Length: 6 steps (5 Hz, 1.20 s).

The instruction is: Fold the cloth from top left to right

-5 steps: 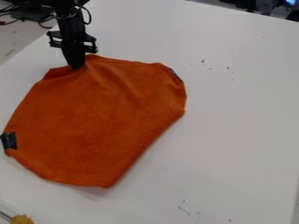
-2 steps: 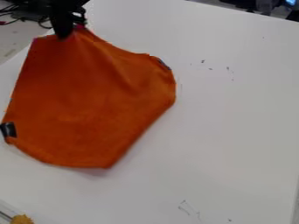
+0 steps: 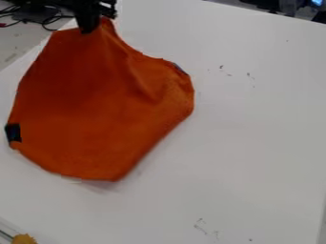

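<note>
Jaws: closed on the upper edge of the orange cloth (image 3: pixel 96 107), gripper (image 3: pixel 88 28) at the upper left of the frame. White table (image 3: pixel 255 138) spans most of the frame. Cloth occupies the left half, from near the top edge to below mid-height; opened out broadly, outline uneven. Upper edge drawn to a peak at the gripper; creases run from there down toward the right side. Right side bulges toward the centre of the frame; lower edge narrows to a blunt corner, faint shadow just beneath. Fingers point down, pinching cloth between them; any gap cannot be told. Arm (image 3: pixel 66 4) enters at the top edge, left of centre, gripper hanging nearly upright. Dark cables (image 3: pixel 49 20) at the upper left, beside the arm. Yellow item (image 3: pixel 24 238) at the lower left corner. Dark tag (image 3: pixel 13 133) on the cloth's left edge.
</note>
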### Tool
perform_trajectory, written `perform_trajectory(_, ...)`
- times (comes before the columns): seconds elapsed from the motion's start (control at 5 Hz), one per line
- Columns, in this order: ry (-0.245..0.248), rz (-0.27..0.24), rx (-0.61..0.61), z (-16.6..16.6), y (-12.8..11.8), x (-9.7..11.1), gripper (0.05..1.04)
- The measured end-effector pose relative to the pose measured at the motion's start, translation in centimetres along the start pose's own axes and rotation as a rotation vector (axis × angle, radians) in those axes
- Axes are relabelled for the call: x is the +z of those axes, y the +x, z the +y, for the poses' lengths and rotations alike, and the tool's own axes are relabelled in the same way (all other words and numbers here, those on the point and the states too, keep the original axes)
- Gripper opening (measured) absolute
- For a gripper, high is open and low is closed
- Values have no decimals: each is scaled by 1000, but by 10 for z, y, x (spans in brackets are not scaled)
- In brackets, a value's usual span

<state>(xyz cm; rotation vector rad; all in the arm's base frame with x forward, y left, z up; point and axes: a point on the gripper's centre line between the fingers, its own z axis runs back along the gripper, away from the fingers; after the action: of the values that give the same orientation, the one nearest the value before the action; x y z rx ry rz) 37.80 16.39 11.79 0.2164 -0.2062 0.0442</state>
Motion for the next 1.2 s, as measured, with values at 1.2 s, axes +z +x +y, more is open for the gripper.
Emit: perform_trajectory(1.2, -274, 38, 52, -130, -63, -14, 93)
